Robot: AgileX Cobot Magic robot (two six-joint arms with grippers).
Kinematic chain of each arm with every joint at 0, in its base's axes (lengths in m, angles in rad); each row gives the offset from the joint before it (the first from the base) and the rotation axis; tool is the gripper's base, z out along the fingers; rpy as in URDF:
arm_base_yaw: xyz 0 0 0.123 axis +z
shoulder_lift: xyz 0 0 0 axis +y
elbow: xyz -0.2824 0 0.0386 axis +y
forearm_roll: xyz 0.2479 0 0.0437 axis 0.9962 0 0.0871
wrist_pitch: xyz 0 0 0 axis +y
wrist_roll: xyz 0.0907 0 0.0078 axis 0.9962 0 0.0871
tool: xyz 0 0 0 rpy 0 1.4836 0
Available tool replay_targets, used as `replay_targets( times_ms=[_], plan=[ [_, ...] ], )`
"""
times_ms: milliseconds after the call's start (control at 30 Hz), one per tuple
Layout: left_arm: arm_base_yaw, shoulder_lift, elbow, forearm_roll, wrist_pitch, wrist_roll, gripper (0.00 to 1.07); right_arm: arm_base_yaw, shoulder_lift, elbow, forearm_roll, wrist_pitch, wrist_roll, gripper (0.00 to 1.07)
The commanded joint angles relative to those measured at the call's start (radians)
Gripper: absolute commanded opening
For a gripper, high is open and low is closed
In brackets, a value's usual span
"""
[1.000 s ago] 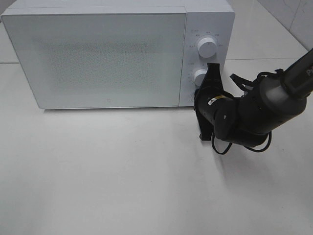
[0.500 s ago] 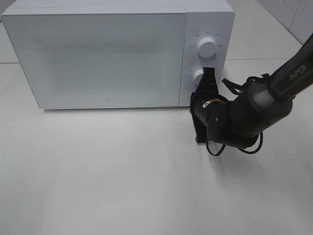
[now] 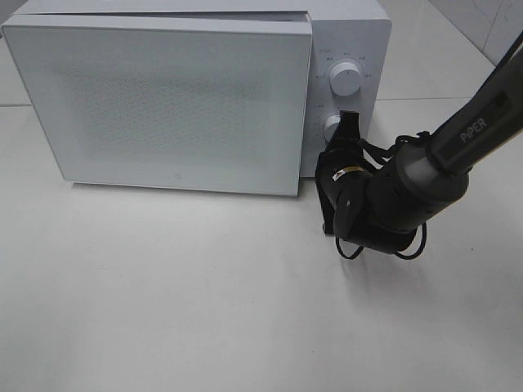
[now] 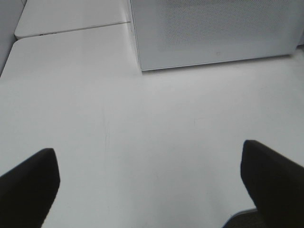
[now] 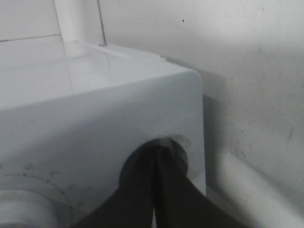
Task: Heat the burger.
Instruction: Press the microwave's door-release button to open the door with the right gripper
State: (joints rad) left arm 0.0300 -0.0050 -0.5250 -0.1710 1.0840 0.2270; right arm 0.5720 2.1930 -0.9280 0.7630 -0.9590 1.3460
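microwave point(image 3: 347, 33): white, sat at the table's back
door point(image 3: 163, 106): white, speckled window, stood slightly ajar at its right edge
upper knob point(image 3: 345, 80): white, on the right-hand panel
lower knob point(image 3: 331, 127): below it, partly hidden
table point(image 3: 163, 302): white, bare in front

1. The black right arm point(image 3: 409, 192) is seen reaching in from the right side, bent at the wrist.
2. The black right claw point(image 5: 154, 166) is seen shut, its tips pressed together.
3. The black left claw point(image 4: 149, 190) is seen wide open, its two fingers point(image 4: 28, 183) spread far apart.
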Motion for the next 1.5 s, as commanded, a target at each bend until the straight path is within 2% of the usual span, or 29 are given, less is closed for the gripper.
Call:
replay_targets(
  times_ms=[33, 400, 867, 1233, 1500],
  plan=[
    [0.0, -0.019, 0.003, -0.005, -0.003, -0.004, 0.96, -0.025, -0.011, -0.094, -0.124, -0.266, 0.024, 0.0],
    [0.0, -0.019, 0.003, -0.005, -0.003, -0.004, 0.96, -0.022, -0.012, -0.087, -0.126, -0.217, 0.012, 0.0],
    [0.0, -0.019, 0.003, -0.005, -0.003, -0.004, 0.96, -0.022, -0.065, -0.006, -0.122, -0.122, -0.013, 0.0],
    [0.0, -0.019, 0.003, -0.005, -0.003, -0.004, 0.96, -0.022, -0.152, 0.115, -0.122, 0.095, -0.112, 0.0],
    [0.0, -0.019, 0.003, -0.005, -0.003, -0.004, 0.96, -0.022, -0.189, 0.157, -0.123, 0.217, -0.179, 0.0]
  ],
)
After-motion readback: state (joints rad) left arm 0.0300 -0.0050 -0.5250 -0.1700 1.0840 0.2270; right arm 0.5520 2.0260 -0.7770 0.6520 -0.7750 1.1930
